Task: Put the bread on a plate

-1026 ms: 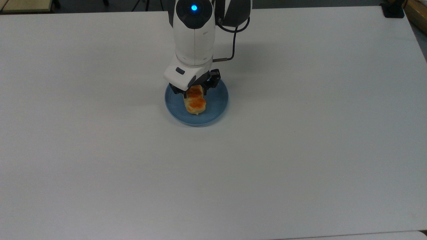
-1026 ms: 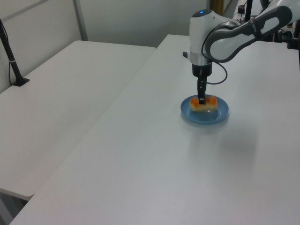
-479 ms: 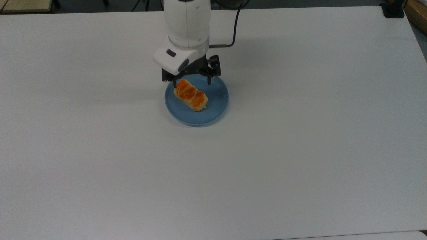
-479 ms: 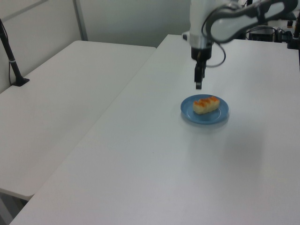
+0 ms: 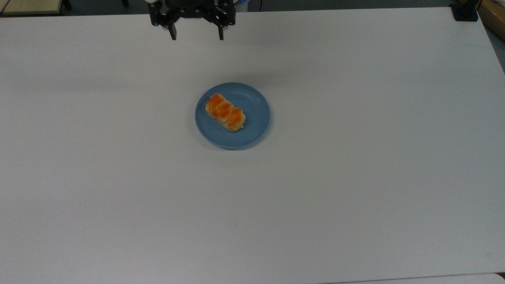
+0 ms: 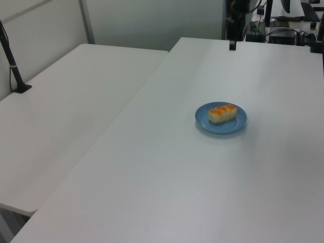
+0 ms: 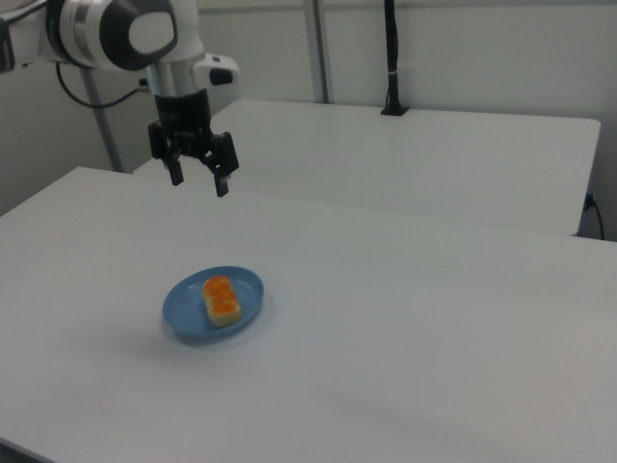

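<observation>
Bread (image 5: 225, 112), braided and glossy, lies on round blue plate (image 5: 254, 122).

White Panda arm (image 7: 125, 34) with glossy rounded shells, dark grey joint rings and a round dark grey cap on the side of one joint; a thin black cable loops off its left side in the right view. Wrist flange is white with a small dark oval button, above a black gripper (image 7: 198, 183) body. Two slim black fingers (image 5: 173, 32) with squared tips, visible brackets and hardware around the base.
</observation>
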Robot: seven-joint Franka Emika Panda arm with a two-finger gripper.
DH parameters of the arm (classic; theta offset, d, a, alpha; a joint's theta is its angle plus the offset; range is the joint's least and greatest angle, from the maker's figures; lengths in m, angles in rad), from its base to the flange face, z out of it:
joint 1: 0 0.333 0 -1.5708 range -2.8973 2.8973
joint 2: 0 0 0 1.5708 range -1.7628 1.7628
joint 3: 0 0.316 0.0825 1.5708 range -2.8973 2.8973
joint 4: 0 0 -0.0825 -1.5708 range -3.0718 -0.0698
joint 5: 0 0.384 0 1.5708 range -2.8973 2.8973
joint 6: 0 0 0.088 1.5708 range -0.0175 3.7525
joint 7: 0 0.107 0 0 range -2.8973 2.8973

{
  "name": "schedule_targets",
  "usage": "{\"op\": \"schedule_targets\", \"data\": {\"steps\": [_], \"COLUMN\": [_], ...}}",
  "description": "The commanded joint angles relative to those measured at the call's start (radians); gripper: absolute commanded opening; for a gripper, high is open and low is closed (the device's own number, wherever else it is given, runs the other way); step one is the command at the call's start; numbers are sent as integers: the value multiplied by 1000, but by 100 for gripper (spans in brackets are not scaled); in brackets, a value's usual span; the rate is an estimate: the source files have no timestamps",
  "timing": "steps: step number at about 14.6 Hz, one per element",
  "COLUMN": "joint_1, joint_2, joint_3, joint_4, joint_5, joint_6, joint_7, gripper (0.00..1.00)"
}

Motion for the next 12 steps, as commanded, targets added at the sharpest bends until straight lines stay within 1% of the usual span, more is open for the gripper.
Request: {"op": "schedule_targets", "data": {"steps": [1, 2, 5, 7, 12], "joint_1": [-123, -123, -125, -123, -122], "joint_2": [-41, -41, -58, -54, -53], "joint_3": [71, 76, 64, 71, 71], "joint_4": [12, 12, 12, 10, 9], "joint_5": [-1, -4, 3, 0, 0], "joint_6": [-30, -31, -71, -70, -59], "joint_7": [25, 27, -1, 4, 13], "gripper": [100, 100, 100, 100, 100]}}
